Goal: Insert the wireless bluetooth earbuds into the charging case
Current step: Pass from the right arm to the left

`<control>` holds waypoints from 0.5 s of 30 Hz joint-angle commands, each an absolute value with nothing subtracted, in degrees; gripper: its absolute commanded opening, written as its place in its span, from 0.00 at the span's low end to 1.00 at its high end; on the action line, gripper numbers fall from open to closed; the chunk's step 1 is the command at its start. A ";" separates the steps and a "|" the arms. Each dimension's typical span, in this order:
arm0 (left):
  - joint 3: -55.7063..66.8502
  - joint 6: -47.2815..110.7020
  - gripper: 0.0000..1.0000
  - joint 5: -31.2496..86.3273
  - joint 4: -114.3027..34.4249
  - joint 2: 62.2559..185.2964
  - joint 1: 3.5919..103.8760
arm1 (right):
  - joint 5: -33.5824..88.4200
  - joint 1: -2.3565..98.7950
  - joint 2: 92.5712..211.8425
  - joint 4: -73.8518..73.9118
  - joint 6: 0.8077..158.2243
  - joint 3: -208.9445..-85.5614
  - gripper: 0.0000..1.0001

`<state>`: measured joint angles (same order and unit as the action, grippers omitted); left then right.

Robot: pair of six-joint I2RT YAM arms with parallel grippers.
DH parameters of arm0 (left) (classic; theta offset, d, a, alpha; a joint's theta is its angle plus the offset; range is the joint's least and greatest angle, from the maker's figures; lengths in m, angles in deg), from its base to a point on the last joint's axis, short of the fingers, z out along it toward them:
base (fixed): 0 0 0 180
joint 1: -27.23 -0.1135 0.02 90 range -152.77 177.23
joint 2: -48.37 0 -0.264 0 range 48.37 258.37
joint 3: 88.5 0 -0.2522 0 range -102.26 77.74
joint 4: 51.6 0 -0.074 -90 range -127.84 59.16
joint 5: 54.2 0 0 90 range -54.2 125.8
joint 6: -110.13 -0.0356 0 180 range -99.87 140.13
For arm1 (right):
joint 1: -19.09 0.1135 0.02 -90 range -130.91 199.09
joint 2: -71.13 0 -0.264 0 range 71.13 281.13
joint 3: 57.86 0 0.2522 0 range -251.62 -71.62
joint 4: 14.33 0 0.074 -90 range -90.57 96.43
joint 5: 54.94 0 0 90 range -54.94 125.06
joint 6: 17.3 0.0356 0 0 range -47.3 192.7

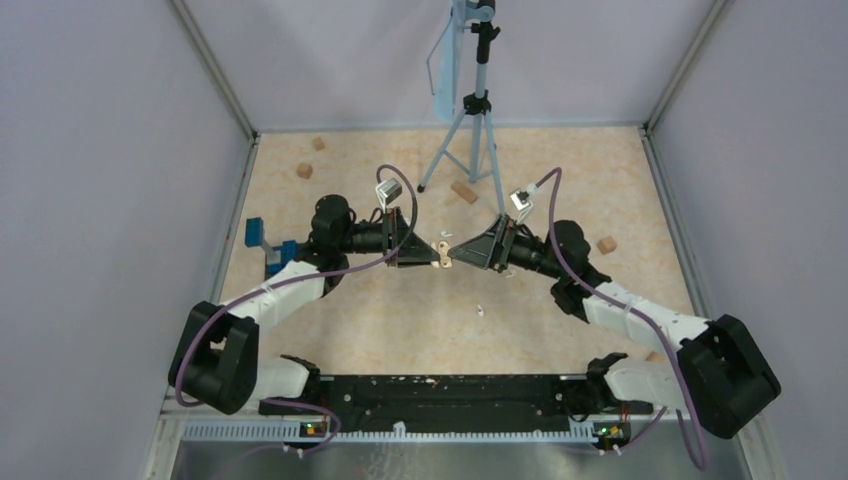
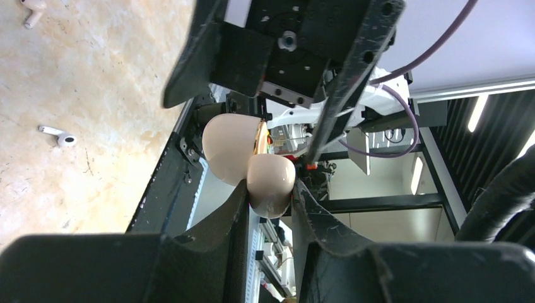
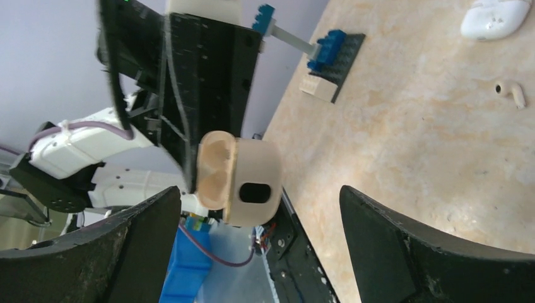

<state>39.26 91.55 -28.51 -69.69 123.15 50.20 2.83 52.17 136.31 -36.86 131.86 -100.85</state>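
Note:
In the air over the middle of the table, my left gripper [image 1: 434,256] [image 2: 270,190] is shut on a small rounded cream charging case [image 2: 271,180] [image 3: 252,180]. Its lid [image 2: 228,151] is hinged open. My right gripper [image 1: 456,252] [image 3: 260,194] faces it from the right, jaws wide open on either side of the case and touching nothing. One white earbud [image 2: 58,136] lies on the table, and another earbud [image 2: 31,9] lies farther off. The right wrist view shows an earbud [image 3: 512,93] lying on the tabletop. In the top view a small white earbud [image 1: 480,310] lies below the grippers.
A white case [image 3: 495,16] lies on the table. A blue brick plate [image 3: 334,53] with a wooden block [image 3: 318,88] sits at the left wall. Loose wooden blocks [image 1: 463,190] [image 1: 606,244] [image 1: 304,170] are scattered about. A tripod [image 1: 470,130] stands at the back.

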 commanded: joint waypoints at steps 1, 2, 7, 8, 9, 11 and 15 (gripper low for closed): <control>38.48 91.57 0.00 -30.24 -73.17 122.50 50.25 | -1.25 51.88 140.01 -36.15 129.62 -103.90 0.93; 38.52 91.63 0.00 -30.17 -73.17 122.40 50.25 | -1.66 51.88 140.56 -36.75 129.79 -103.95 0.93; 38.88 91.76 0.00 -29.90 -73.15 122.49 50.33 | -4.80 51.92 143.66 -42.70 132.51 -104.13 0.83; 38.91 91.84 0.00 -29.89 -73.21 122.53 50.35 | -5.25 51.88 144.27 -44.53 133.55 -103.91 0.82; 39.02 92.08 0.00 -29.94 -73.58 122.68 50.33 | -5.60 51.88 144.80 -46.00 134.43 -103.80 0.81; 39.27 92.49 0.00 -29.92 -74.34 122.79 50.34 | -5.97 51.88 145.65 -47.81 135.45 -103.72 0.76; 39.25 92.50 0.00 -30.03 -74.40 122.70 50.35 | -6.24 51.88 146.79 -50.44 136.97 -103.79 0.71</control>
<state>39.28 92.29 -29.34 -70.87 123.15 50.20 -4.47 52.17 145.93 -43.37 134.94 -101.68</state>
